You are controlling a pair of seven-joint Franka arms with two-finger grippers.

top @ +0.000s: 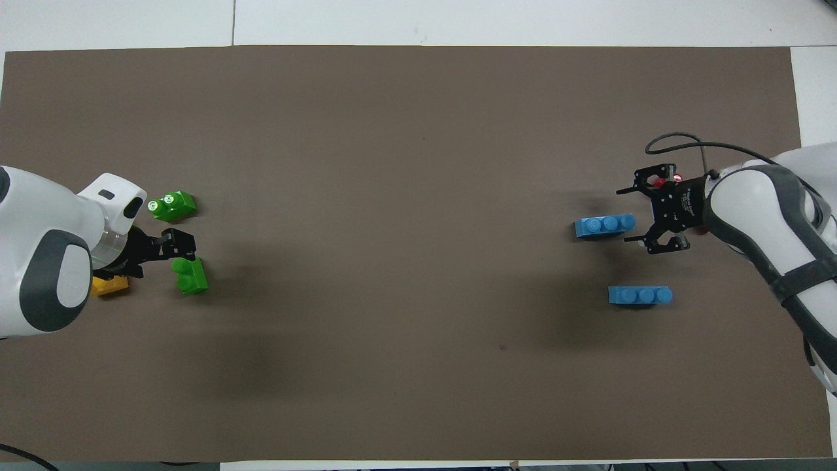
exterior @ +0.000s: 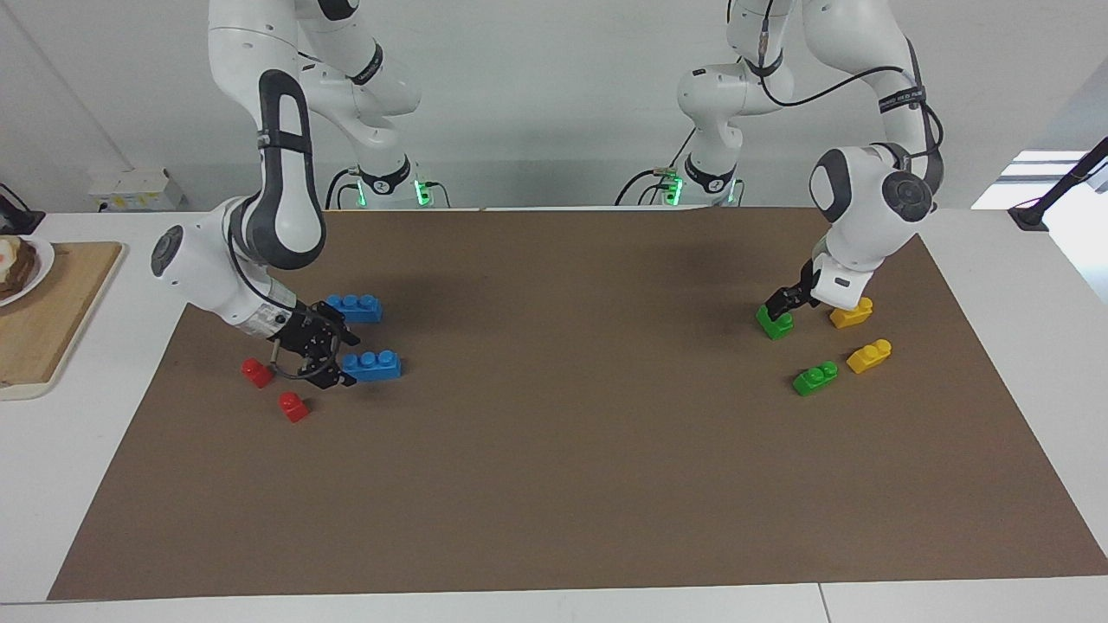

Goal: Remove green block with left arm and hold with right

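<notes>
We list two arms, both bent down low over the table. Left gripper [exterior: 786, 303] [top: 175, 241]: at the left arm's end, wrist angled downward, fingers spread apart, holding nothing. Right gripper [exterior: 331, 350] [top: 644, 212]: at the right arm's end, wrist angled mostly downward, fingers spread wide, holding nothing.
</notes>
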